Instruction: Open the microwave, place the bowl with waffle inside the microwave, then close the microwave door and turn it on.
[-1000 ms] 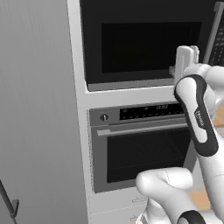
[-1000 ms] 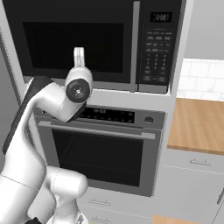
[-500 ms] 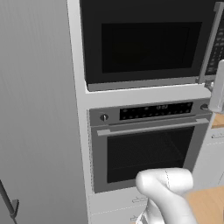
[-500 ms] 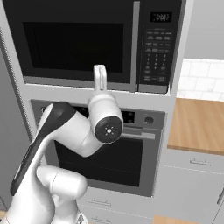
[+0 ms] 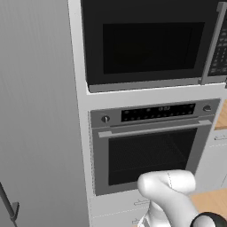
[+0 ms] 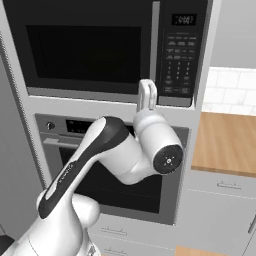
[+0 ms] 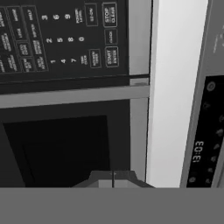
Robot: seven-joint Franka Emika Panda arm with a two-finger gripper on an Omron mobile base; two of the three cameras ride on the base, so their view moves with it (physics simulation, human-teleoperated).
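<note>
The gripper, fingers pressed together and holding nothing, points up at the lower edge of the microwave, just below the long grey handle that divides window from keypad. The microwave door is closed, a wide black panel with a dark rectangular window, built into the cabinet above the grey oven. The keypad, seen close and rolled sideways from the hand, shows white numerals and button labels. A wooden counter lies to the right.
</note>
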